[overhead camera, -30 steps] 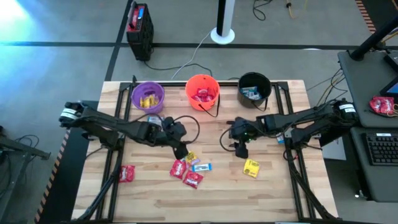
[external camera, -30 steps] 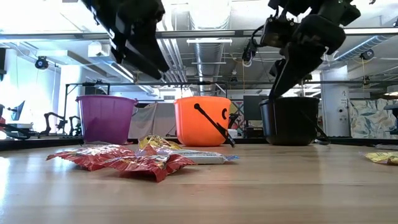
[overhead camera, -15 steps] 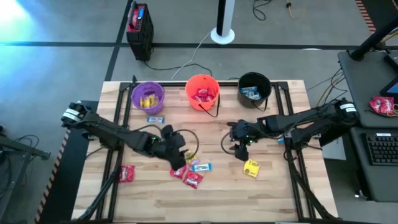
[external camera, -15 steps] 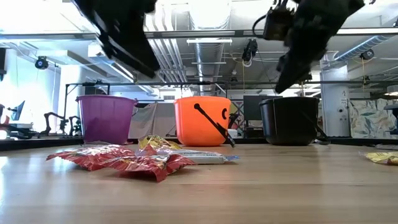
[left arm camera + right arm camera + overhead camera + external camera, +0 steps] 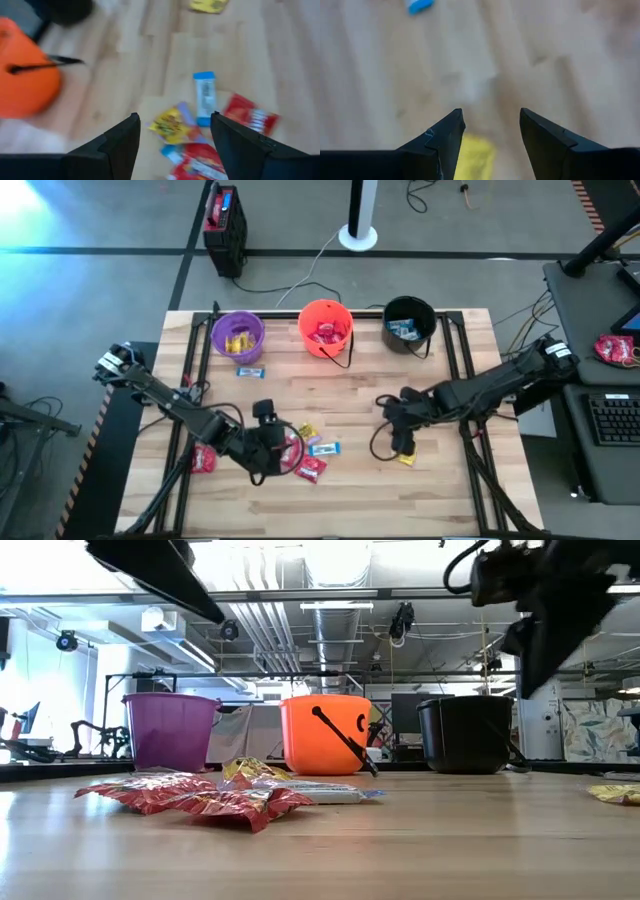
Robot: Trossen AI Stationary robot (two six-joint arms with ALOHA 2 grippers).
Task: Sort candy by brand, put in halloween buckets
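Right wrist view: we are hovering our right gripper (image 5: 489, 137) over the flat yellow candy packet (image 5: 475, 155) on the wooden desk (image 5: 545, 60), empty fingers (image 5: 442, 140) spread wide, packet lying between them; left gripper (image 5: 172, 145) is hanging open above the mixed pile.

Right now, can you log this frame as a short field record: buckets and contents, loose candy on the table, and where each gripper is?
purple bucket: holds yellow packets
orange bucket: holds red packets
black bucket: holds blue-and-white packets
loose candy cluster: red, yellow and blue-and-white packets, middle of the table
red packet: alone, left of the cluster
blue-and-white packet: alone, near the purple bucket
yellow packet: alone, under the right gripper
left gripper: open, above the cluster
right gripper: open, above the yellow packet
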